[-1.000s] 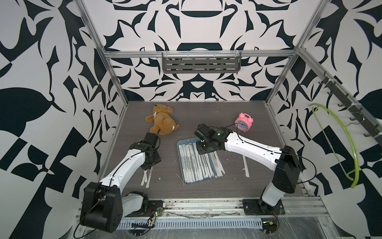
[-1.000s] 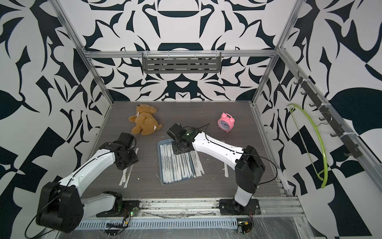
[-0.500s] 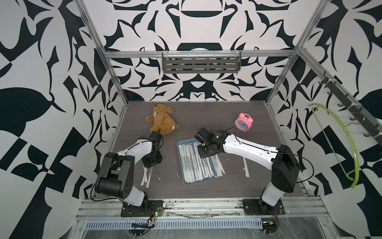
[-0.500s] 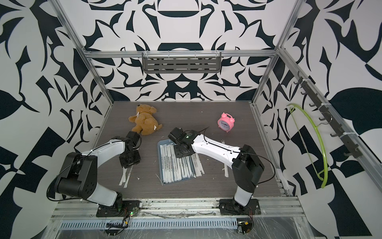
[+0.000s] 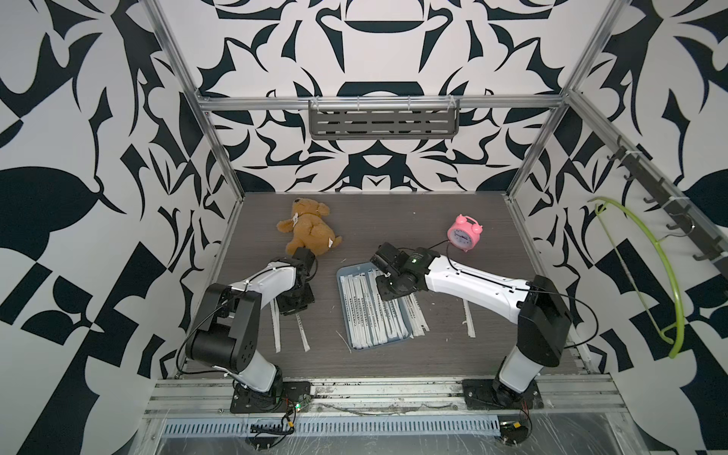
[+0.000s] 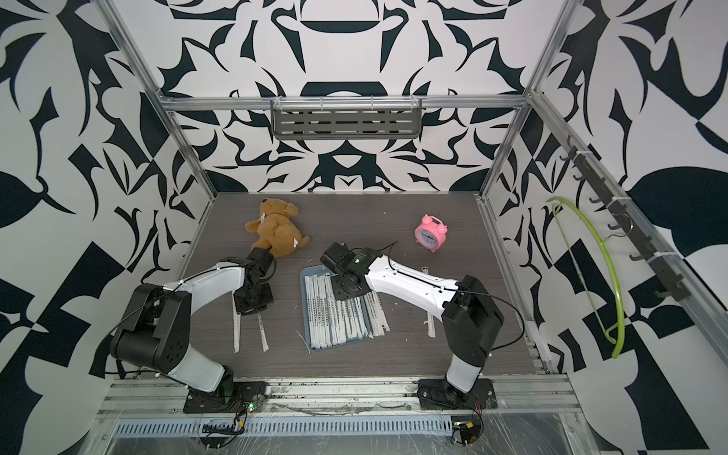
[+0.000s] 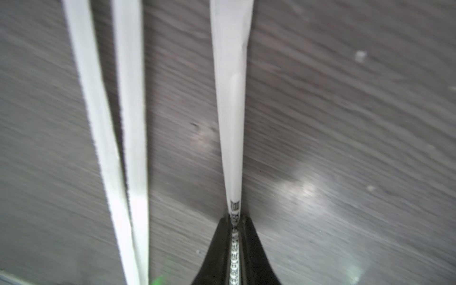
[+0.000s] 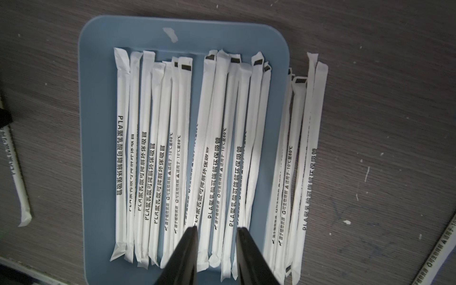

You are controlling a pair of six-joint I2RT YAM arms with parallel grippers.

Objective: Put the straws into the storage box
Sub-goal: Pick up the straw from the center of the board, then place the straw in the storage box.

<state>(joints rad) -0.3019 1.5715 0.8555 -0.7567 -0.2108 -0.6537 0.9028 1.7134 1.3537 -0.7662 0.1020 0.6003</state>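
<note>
**Student:** Where did the straws lie?

**Instructor:** Most of the straws (image 8: 160,148) lay side by side in the storage box (image 8: 98,98). A small group (image 8: 303,148) rested along one long rim; whether on it or just beside it could not be told. A few loose ones (image 5: 275,327) lay on the table (image 5: 394,220), apart from the box.

**Student:** And the grippers?

**Instructor:** The left gripper (image 7: 234,218) was closed on one table straw (image 7: 232,98), apparently near its middle, with two others (image 7: 130,98) lying near it. Whether that straw had left the table could not be told. The right gripper (image 8: 217,229) hung over the box, its jaws narrowly parted and gripping nothing.

**Student:** How would such a straw handle?

**Instructor:** Probably as a very light, slender thing in a smooth paper wrapper that slips and crumples easily. Held near an end, the free length would likely droop and swing. A gentle pinch across the narrow width, nearer the middle, should carry it level into the box.
</note>
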